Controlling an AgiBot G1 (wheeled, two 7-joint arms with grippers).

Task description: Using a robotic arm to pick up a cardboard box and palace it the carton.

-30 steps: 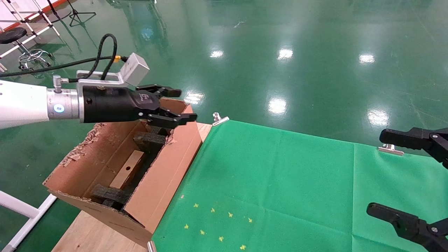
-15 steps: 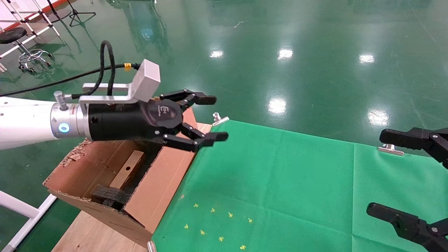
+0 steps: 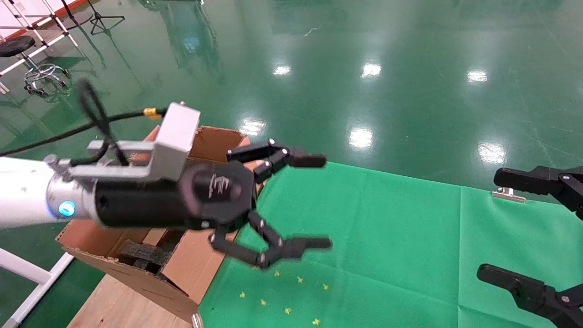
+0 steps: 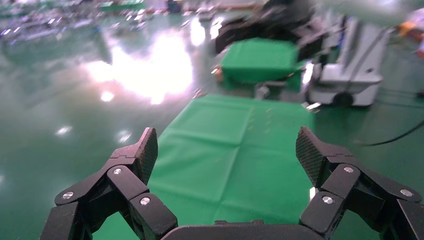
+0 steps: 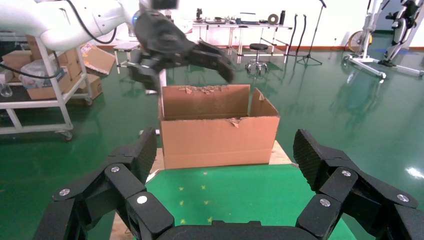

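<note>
A white logo mark sits on the black body of the left gripper [image 3: 298, 205], too blurred to read as letters. At the table's left edge stands the carton [image 3: 191, 264], flaps up and ragged, a black foam piece [image 3: 139, 253] showing inside; the robotic arm [image 3: 27, 205] crosses in front and hides most of its interior. The cardboard box can be seen in the head view and the right wrist view. Beside the carton the green cloth [image 3: 387, 237] covers the tabletop, small yellow marks [image 3: 282, 291] scattered near the front edge, bare wood [image 3: 123, 305] showing at the front left corner. A silver clip [image 3: 508, 195] pins the cloth at the far edge. The left gripper hangs above the cloth just beside the carton, jaws spread wide, nothing between them and touching nothing. At the right edge the right gripper [image 3: 519, 232] is parked, jaws wide apart and empty too.
</note>
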